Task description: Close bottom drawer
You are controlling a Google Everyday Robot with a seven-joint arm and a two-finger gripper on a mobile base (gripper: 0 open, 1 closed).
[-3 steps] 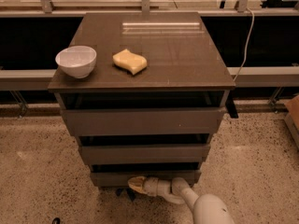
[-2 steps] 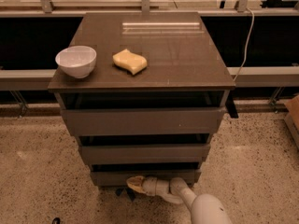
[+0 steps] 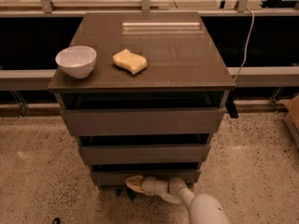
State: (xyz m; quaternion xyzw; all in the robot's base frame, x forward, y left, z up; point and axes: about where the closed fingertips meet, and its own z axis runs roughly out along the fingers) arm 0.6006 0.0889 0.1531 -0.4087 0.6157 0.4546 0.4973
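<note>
Three drawers (image 3: 142, 121), one bowl (image 3: 76, 61), one sponge (image 3: 130, 61), one claw (image 3: 133, 184) at bottom drawer (image 3: 145, 177)

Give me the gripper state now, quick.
Gripper: closed; it is low at the front panel of the bottom drawer.

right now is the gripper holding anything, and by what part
Nothing appears held; the gripper lies against the front panel's lower edge on the bottom drawer.
</note>
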